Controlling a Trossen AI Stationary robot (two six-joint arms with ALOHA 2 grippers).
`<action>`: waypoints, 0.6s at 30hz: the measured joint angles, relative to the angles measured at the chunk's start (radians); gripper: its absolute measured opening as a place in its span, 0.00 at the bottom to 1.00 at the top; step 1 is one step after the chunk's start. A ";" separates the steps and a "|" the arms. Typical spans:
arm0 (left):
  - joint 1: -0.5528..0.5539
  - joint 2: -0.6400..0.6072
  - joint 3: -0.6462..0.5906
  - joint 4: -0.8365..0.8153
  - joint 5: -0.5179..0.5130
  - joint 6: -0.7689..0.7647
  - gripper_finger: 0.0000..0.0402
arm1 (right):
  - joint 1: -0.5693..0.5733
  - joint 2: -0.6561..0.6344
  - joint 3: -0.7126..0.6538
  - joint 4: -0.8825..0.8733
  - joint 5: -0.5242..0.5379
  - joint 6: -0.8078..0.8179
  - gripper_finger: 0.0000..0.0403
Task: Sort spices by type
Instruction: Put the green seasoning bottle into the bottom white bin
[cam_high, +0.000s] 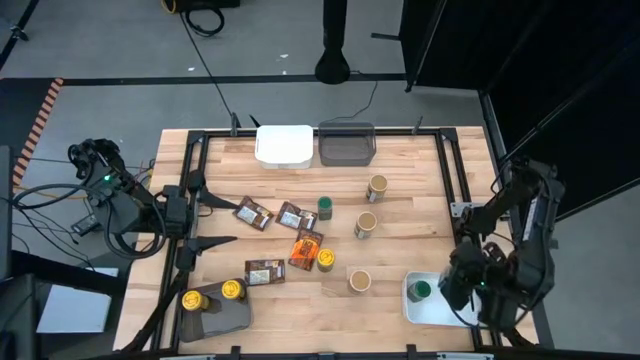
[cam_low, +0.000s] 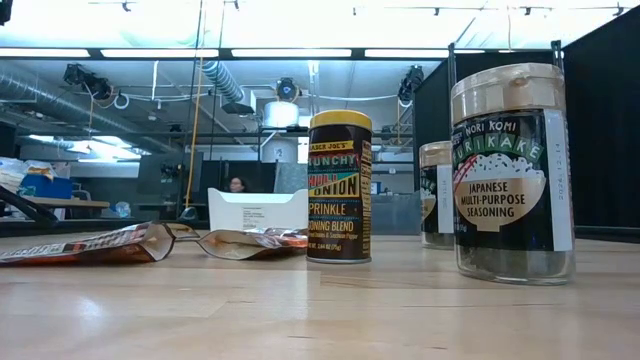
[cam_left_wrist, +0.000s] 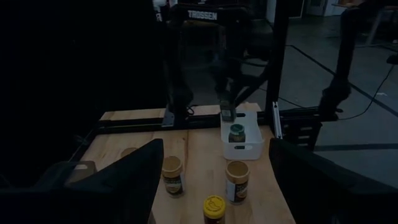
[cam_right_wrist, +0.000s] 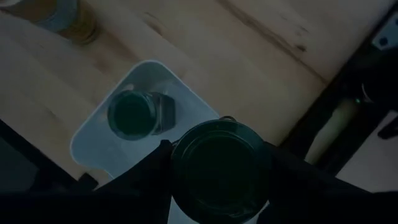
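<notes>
Grips a dark-lidded jar (cam_right_wrist: 221, 171) in the right tool (cam_right_wrist: 217, 149), fingers closed on its two sides. Hangs with it over the white tray (cam_high: 412, 310) at the desk's (cam_high: 420, 240) near right corner, above the tray's outer end. Has a green jar (cam_high: 420, 290) standing upright in that same tray, just beside the gripped jar, on the side toward the desk's middle, and clear of the fingers.

Holds the left tool (cam_high: 225, 223) wide and empty at the desk's left side, pointing across the boards toward the right arm, just beside the nearest of the brown packets (cam_high: 253, 212) (cam_high: 295, 216) (cam_high: 264, 271).

Spreads the remaining spices over the middle of the desk, well apart from the right tool. Counts three tan jars (cam_high: 377, 187) (cam_high: 366, 224) (cam_high: 359, 281) in a loose line from far to near, the nearest of them closest to the white tray. Places a second green jar (cam_high: 325, 207) between the packets and the tan jars. Sets an orange packet (cam_high: 307, 248) among the brown ones, with a yellow jar (cam_high: 326, 259) touching or nearly touching its near end.

Puts two more yellow jars (cam_high: 192, 300) (cam_high: 232, 290) at the grey tray (cam_high: 235, 320) in the near left corner; cannot tell whether both stand inside it. Lines the far edge with another white tray (cam_high: 284, 145) and another grey tray (cam_high: 347, 145), side by side.
</notes>
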 joint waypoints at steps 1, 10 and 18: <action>0.000 0.000 0.000 0.000 -0.001 0.000 0.74 | 0.010 0.010 0.000 -0.001 -0.001 0.020 0.52; 0.000 0.000 0.000 0.001 -0.014 0.000 0.74 | 0.032 0.130 0.000 0.072 -0.012 0.048 0.52; 0.000 0.000 0.000 0.002 -0.044 0.000 0.74 | 0.031 0.213 0.000 0.050 -0.014 0.050 0.52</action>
